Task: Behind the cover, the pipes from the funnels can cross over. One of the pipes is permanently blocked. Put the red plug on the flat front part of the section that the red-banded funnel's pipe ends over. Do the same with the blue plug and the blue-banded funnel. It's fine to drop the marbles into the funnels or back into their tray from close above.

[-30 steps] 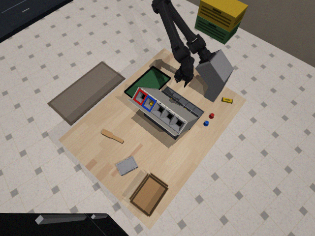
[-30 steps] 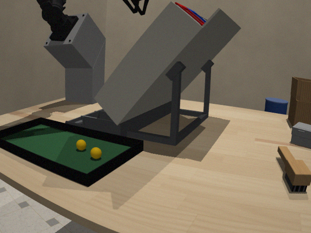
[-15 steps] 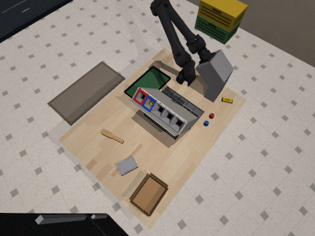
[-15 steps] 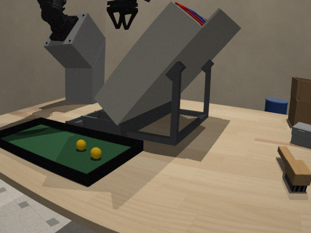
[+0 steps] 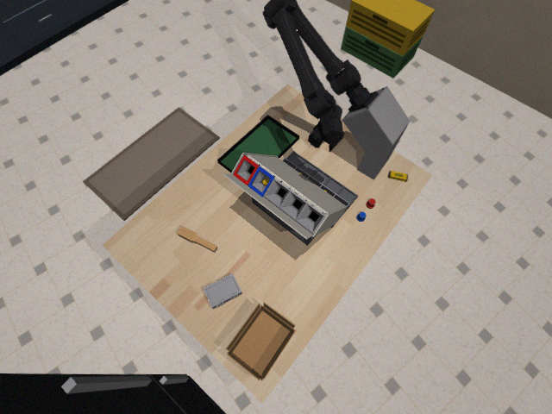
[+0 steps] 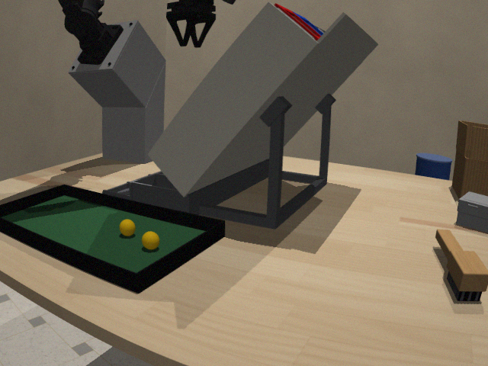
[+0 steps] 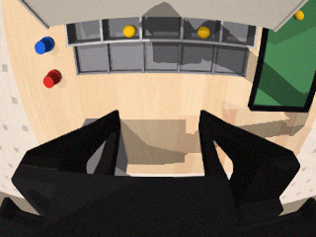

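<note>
The grey covered funnel rack (image 5: 290, 196) stands mid-table, with the red-banded funnel (image 5: 245, 169) at its left end and the blue-banded funnel (image 5: 261, 181) beside it. A yellow marble (image 5: 266, 181) rests in the blue-banded funnel's mouth. In the wrist view, the row of sections (image 7: 160, 44) holds one marble (image 7: 128, 31) in the second section from the left and another (image 7: 203, 33) in the fourth. The red plug (image 5: 370, 203) and blue plug (image 5: 360, 216) stand on the table off the rack's right end. My gripper (image 5: 325, 138) hangs open and empty above the table behind the sections.
The green marble tray (image 6: 98, 232) holds two marbles (image 6: 126, 227) (image 6: 150, 239). The grey arm base (image 5: 376, 128) stands close by my gripper. A brush (image 5: 197, 238), a grey pad (image 5: 222, 291), a cardboard box (image 5: 260, 341) and a small yellow block (image 5: 398, 175) lie around.
</note>
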